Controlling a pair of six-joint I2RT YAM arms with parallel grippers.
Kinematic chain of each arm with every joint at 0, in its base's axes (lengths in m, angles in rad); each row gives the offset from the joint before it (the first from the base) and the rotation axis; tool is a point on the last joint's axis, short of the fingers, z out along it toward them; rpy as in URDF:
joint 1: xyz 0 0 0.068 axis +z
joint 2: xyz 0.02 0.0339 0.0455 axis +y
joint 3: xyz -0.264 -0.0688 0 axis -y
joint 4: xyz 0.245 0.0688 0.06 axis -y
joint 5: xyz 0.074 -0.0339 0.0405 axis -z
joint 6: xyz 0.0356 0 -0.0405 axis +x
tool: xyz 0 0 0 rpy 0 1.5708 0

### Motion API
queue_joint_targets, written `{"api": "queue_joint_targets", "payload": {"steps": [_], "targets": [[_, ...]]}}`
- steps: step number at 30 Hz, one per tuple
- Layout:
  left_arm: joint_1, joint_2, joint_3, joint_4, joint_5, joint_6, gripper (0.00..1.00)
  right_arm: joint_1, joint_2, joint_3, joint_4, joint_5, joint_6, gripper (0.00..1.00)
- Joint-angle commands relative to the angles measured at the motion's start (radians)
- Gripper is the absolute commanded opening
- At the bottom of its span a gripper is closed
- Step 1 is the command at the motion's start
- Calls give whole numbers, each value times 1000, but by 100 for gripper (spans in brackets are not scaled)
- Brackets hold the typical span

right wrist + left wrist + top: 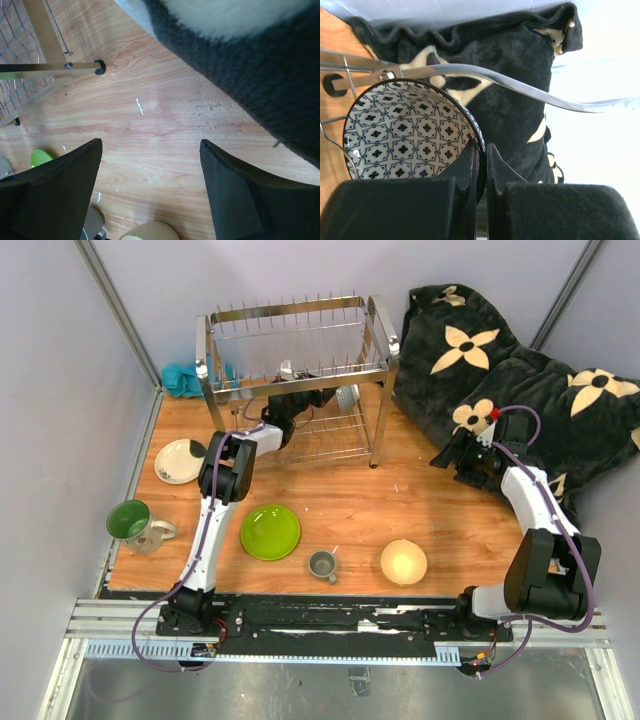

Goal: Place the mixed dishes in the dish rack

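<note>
In the left wrist view my left gripper is shut on the rim of the blue-patterned small bowl, holding it on edge beside a chrome bar of the dish rack. From above, that gripper and the bowl are inside the dish rack, under its top tier. On the table lie the cream plate with black patch, the white mug with green inside, the lime-green plate, the small grey mug and the cream-yellow bowl. My right gripper hangs open over bare wood.
A black blanket with cream flowers is piled at the back right, against the rack's right side and close to my right arm. A teal cloth lies behind the rack's left leg. The rack's foot stands left of my right gripper.
</note>
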Motion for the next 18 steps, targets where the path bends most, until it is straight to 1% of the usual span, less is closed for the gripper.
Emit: {"api": "queue_joint_targets", "payload": {"steps": [1,5,10,18], "targets": [[-8,29,71,85,8,-46,1,-17,16,25,12,6,-10,80],[-7,19,60,62,4,-27,0,-18,19,26,15,2,-9,80],[-9,-20,41,-27,0,74,1,-18,12,29,10,2,-15,80],[-7,-31,27,-77,-16,114,0,-20,8,28,8,0,-15,80]]}}
